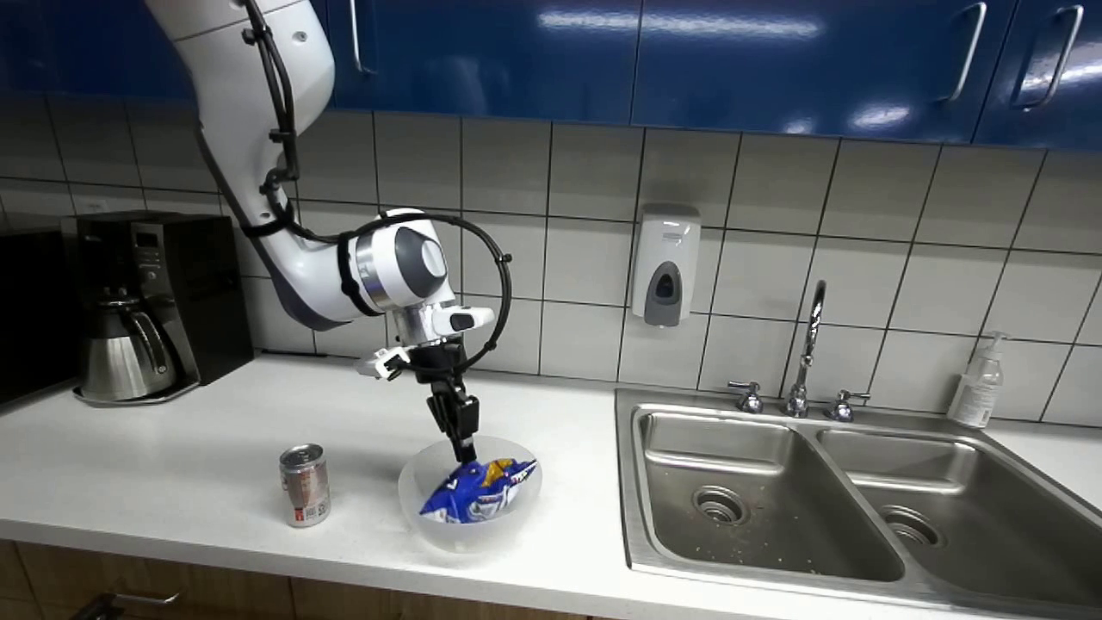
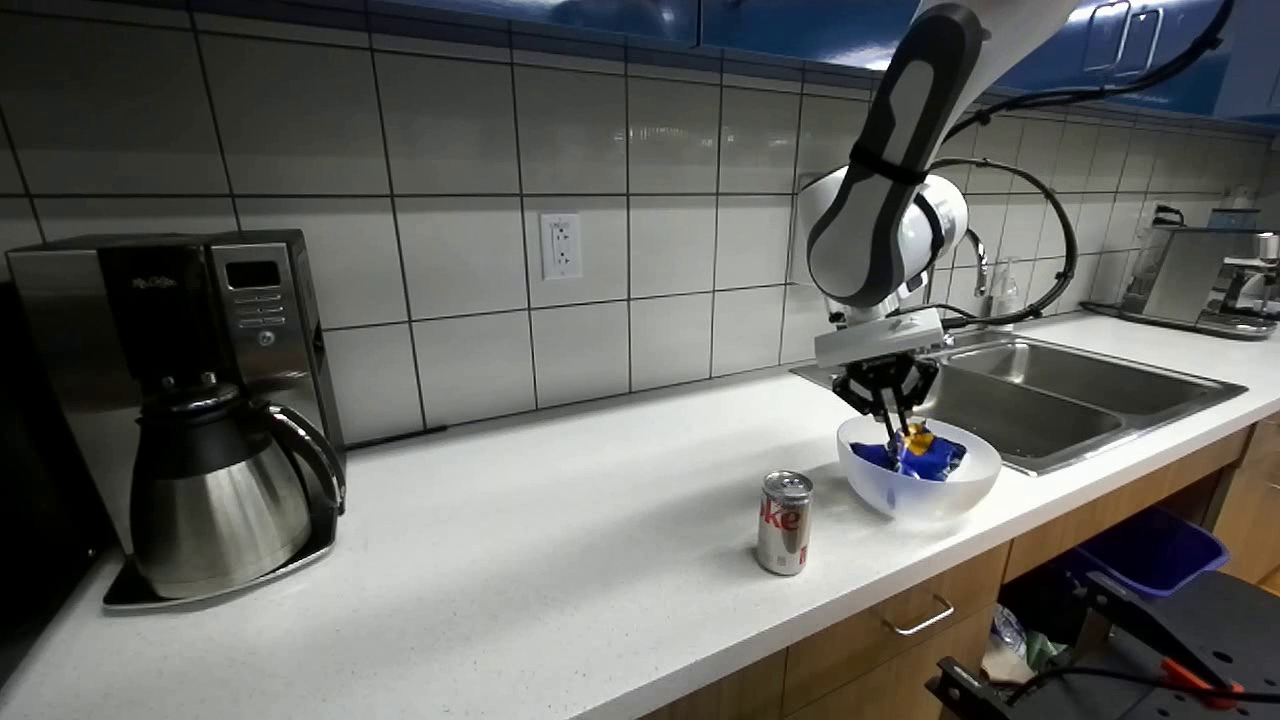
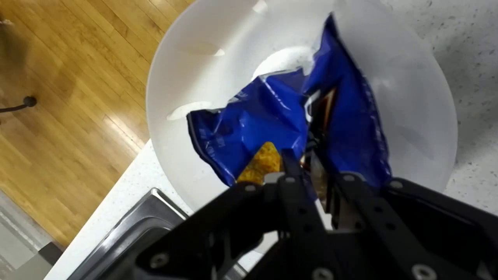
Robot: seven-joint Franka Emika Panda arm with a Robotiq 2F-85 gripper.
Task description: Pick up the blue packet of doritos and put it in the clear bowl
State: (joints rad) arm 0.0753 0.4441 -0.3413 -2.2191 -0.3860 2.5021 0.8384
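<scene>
The blue packet of doritos (image 1: 469, 499) is inside the clear bowl (image 1: 465, 541), with one corner near the rim. In an exterior view the packet (image 2: 935, 462) also shows inside the whitish bowl (image 2: 915, 500). My gripper (image 1: 466, 453) points down into the bowl from above; it also shows over the bowl in an exterior view (image 2: 896, 432). In the wrist view the gripper (image 3: 301, 155) has its fingers close together on a fold of the packet (image 3: 268, 111), within the bowl's round rim (image 3: 428, 112). Whether the packet rests on the bowl's bottom is hidden.
A silver-and-red can (image 1: 306, 491) stands beside the bowl, also in an exterior view (image 2: 783, 530). The steel sink (image 1: 635, 508) with its faucet (image 1: 807, 353) is on the bowl's other side. A coffee maker (image 2: 265, 300) stands at the counter's far end. The counter's front edge is close to the bowl.
</scene>
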